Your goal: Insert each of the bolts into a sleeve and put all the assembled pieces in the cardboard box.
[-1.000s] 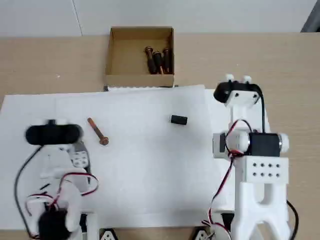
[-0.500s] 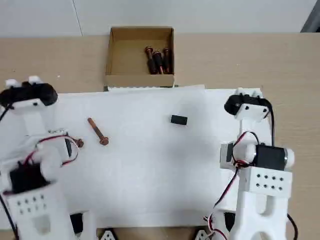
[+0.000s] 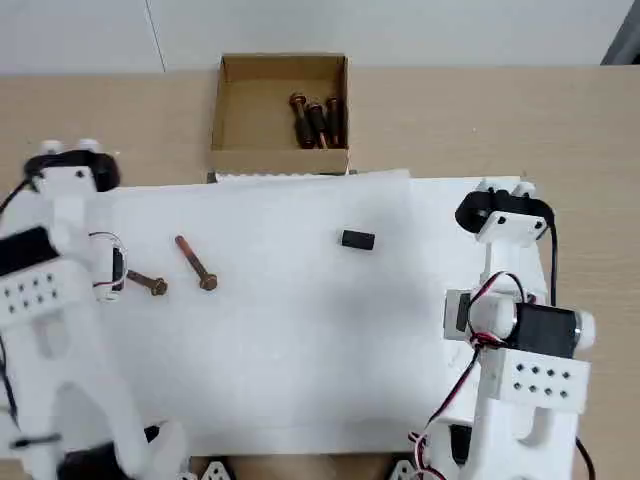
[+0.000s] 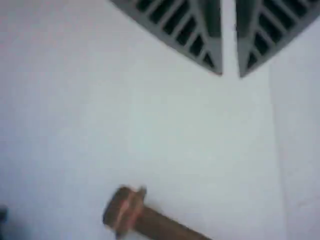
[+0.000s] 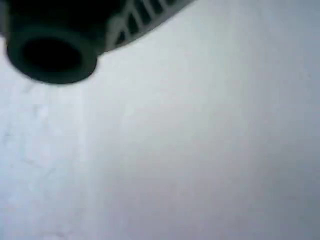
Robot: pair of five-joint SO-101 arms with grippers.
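Two copper bolts lie on the white sheet (image 3: 300, 340): one (image 3: 146, 283) (image 4: 137, 217) right beside my left arm (image 3: 55, 285), the other (image 3: 195, 262) a little farther in. My left gripper (image 4: 231, 72) hovers just above the sheet near the first bolt, its fingers drawn to a thin slit with nothing between them. A black sleeve (image 3: 357, 240) lies loose mid-sheet. My right gripper (image 5: 95, 37) is shut on another black sleeve (image 5: 50, 55), held over the sheet's right side, where my right arm (image 3: 510, 320) stands. The cardboard box (image 3: 232, 110) holds assembled pieces (image 3: 315, 118).
The box sits on the wooden table (image 3: 480, 110) just beyond the sheet's far edge. Between the two arms the sheet is bare apart from the bolts and the loose sleeve.
My left arm has unfolded and swung out over the sheet's left edge, uncovering the second bolt beside it. My right arm has drawn back towards its base.
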